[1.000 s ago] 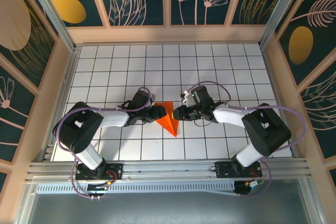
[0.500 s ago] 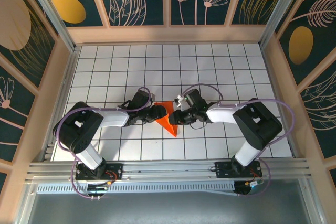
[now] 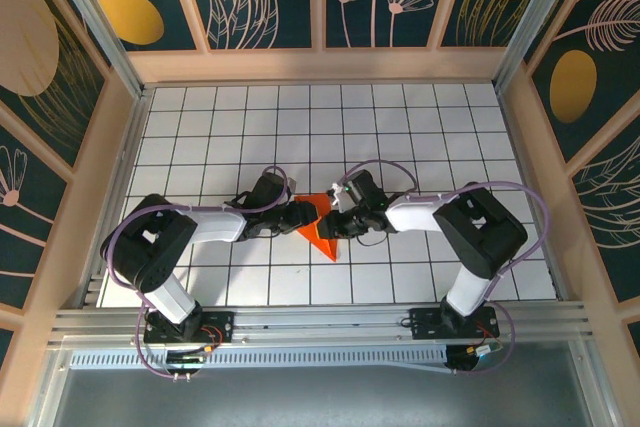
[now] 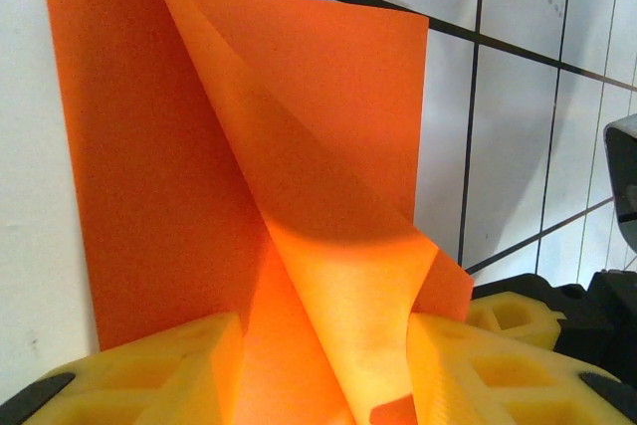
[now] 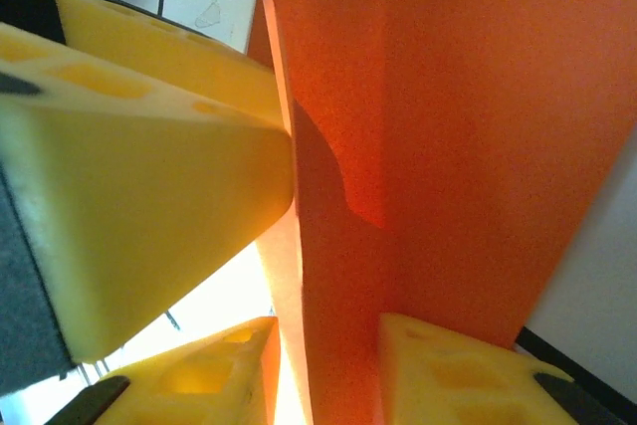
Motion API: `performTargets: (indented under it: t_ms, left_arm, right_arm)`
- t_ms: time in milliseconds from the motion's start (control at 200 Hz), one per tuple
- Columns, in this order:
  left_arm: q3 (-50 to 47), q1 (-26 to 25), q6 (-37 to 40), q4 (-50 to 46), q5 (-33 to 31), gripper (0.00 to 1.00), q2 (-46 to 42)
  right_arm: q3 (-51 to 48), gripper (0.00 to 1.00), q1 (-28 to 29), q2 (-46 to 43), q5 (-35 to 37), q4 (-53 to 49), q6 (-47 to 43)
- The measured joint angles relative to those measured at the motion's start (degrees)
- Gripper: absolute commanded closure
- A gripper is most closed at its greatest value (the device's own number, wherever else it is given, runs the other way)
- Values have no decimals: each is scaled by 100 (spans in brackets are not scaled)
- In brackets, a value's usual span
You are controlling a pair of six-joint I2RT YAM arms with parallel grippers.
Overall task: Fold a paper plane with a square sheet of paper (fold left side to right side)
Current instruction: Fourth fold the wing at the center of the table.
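Meeting over the square sheet of paper (image 3: 322,235), two robot arms reach in from opposite sides of it on a white gridded bench (image 3: 200,127). The bright orange sheet is already creased into a narrow wedge. Its point aims toward the arm bases, which stand well apart from it on the near side.

The left pincer (image 3: 307,215) sits at the sheet's left edge and the right pincer (image 3: 328,226) at its right edge, the two nearly touching above the paper.

From the left wrist, one layer of the sheet lies flat on the grid while a flap curls up off it. The left pincer's yellow fingers (image 4: 149,370) stand released, parted on either side of that flap.

From the right wrist, an upright fold of the sheet runs between the right pincer's fingers (image 5: 458,375), which stand close to it. Whether they are clenched on the paper cannot be told. A larger yellow finger (image 5: 149,186) sits just beside the fold.
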Motion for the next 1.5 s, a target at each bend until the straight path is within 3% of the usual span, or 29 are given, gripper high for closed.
performTargets:
  t_ms: [195, 671, 961, 1121, 1221, 1501]
  left_arm:
    - [0, -2, 0, 0, -13, 53, -7]
    - [0, -9, 63, -48, -166, 52, -55]
    - [-48, -9, 199, -535, -535, 47, -844]
    - [-96, -9, 201, -527, -597, 60, -1290]
    - [-254, -9, 138, -466, -487, 65, -1266]
    - [-361, -74, 33, -227, -179, 63, -710]
  right_arm:
    - [57, 76, 0, 79, -2, 7, -44]
    - [28, 100, 4, 166, -33, 203, -138]
    - [-393, 100, -96, 94, -354, 686, -63]
    - [-603, 100, -177, 44, -564, 946, 22]
    - [-713, 100, -208, 37, -697, 1113, 70]
    - [-866, 100, -260, 37, -935, 1394, 256]
